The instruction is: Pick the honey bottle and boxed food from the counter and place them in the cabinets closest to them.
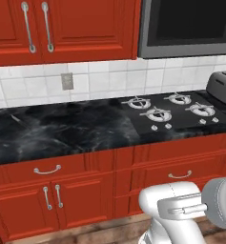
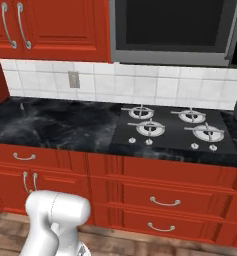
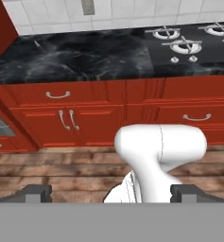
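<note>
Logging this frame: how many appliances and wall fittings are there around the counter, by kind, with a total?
Cooktop: 1
Microwave: 1
Toaster: 1
Wall outlet: 1
Total: 4
</note>
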Robot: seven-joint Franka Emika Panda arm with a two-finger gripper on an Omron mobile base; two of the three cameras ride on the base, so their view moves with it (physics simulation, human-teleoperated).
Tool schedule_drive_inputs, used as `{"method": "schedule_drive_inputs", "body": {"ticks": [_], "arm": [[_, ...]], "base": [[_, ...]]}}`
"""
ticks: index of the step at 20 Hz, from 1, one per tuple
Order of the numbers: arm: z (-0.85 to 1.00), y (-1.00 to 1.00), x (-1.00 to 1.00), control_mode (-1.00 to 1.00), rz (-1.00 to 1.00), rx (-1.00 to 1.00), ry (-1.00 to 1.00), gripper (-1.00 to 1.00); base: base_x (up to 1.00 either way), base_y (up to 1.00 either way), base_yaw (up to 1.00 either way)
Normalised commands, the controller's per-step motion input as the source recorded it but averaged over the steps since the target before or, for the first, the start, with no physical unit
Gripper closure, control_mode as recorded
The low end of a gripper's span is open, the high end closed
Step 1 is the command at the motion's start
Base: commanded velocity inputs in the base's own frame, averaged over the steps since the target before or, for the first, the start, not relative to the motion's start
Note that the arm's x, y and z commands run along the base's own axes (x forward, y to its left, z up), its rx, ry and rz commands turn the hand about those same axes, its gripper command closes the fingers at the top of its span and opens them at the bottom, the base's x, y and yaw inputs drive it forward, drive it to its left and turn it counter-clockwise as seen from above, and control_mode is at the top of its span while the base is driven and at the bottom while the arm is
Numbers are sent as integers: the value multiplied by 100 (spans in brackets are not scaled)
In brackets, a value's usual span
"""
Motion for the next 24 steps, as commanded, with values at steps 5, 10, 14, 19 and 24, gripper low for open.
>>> {"method": "schedule_drive_inputs", "body": {"ticks": [5, 10, 14, 19, 24], "arm": [[0, 0, 0, 100, 0, 0, 0, -100], [0, 0, 0, 100, 0, 0, 0, -100], [0, 0, 0, 100, 0, 0, 0, -100], [0, 0, 0, 100, 0, 0, 0, -100], [0, 0, 0, 100, 0, 0, 0, -100]], "base": [[0, -67, 0], [0, -69, 0], [0, -70, 0], [0, -71, 0], [0, -71, 0]]}}
